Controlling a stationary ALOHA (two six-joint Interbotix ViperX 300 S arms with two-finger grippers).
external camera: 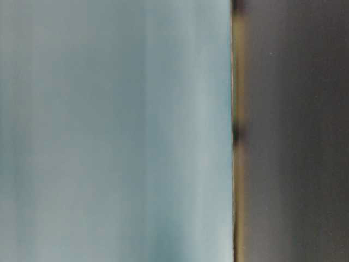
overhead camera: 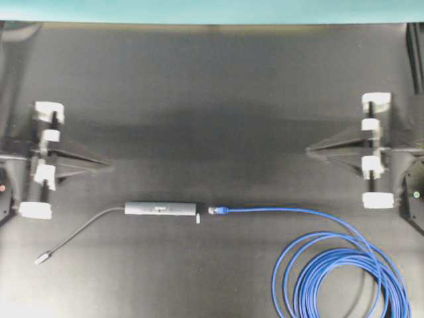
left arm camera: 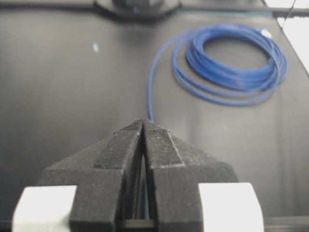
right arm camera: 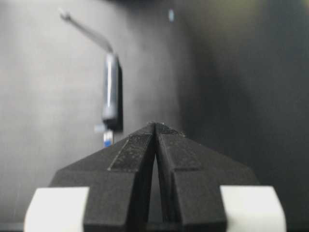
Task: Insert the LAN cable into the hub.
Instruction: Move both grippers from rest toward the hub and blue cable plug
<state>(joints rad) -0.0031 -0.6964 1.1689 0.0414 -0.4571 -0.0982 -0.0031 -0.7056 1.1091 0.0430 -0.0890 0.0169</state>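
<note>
Looking down on the bench (overhead camera: 212,86) first: black cloth, both arms parked at the outer edges, nothing between them but the two task pieces.

Blue LAN cable (overhead camera: 344,278) — biggest item. Most of it wound in loops at the lower right of the overhead view; one strand runs out leftward to its blue-booted plug (overhead camera: 218,210).

Hub (overhead camera: 161,209) — slim dark-grey bar lying flat, centre-left of the bench, thin grey cord (overhead camera: 86,228) trailing off to a small silver plug (overhead camera: 44,258) at lower left.

Plug end sits a short gap off the hub's right end, in line with it. I can tell from overhead that it is not seated; a small pale tab (overhead camera: 198,218) shows at the hub's end.

Left gripper (overhead camera: 106,163): jaws closed tip to tip, holding nothing, well apart from the hub. Right gripper (overhead camera: 310,151): same, jaws pressed together and empty, well apart from the cable.

Table-level view shows only a blurred teal surface and a dark band; no use.

My read: unseated, no grasp begun. Next move, as I judge it: open both, left pins the hub, right takes the plug boot and pushes straight in along the hub's axis.
</note>
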